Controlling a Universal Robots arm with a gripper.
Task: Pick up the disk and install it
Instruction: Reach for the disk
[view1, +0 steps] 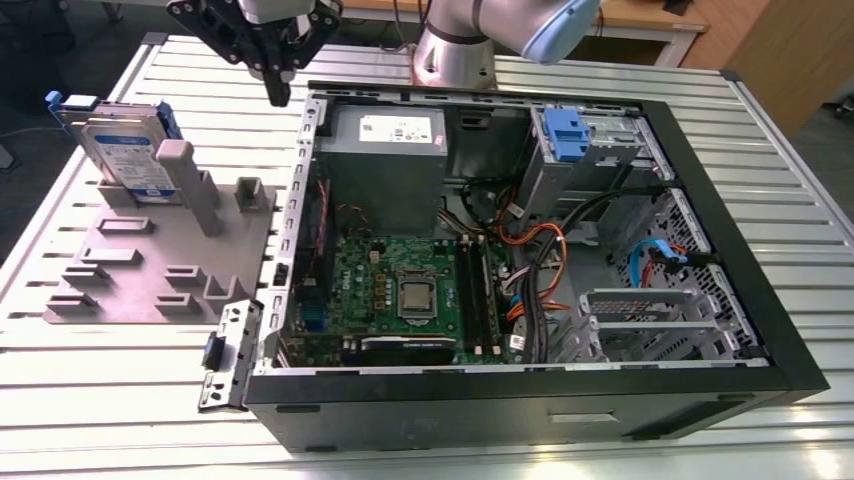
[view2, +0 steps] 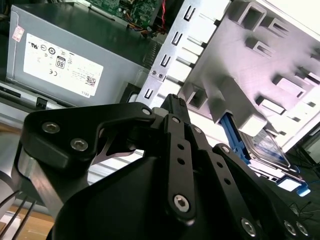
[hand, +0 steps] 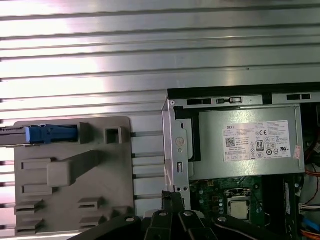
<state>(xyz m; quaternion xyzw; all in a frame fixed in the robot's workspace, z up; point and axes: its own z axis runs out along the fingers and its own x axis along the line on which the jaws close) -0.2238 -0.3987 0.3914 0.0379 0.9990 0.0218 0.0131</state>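
The end effector, its black links closest to the lens in both wrist views, hangs with fingers pressed together and nothing between them. In the exterior view the end effector hovers over a corner of an open case, about where the case's wall meets the gap beside a grey holder on the slatted tabletop. The disk is apart from the end effector, on the side away from the case. It stands on edge, slightly tilted, in a slot at one end of the holder, its blue frame around it and its white-and-blue label facing out. In the first wrist view the disk shows edge-on across the holder from the fingertips. On the end effector's other side, inside the case, sits the grey power supply with its white sticker, and past that lies the green board. A blue latch sits in the drive bay, farther from the end effector than the power supply.
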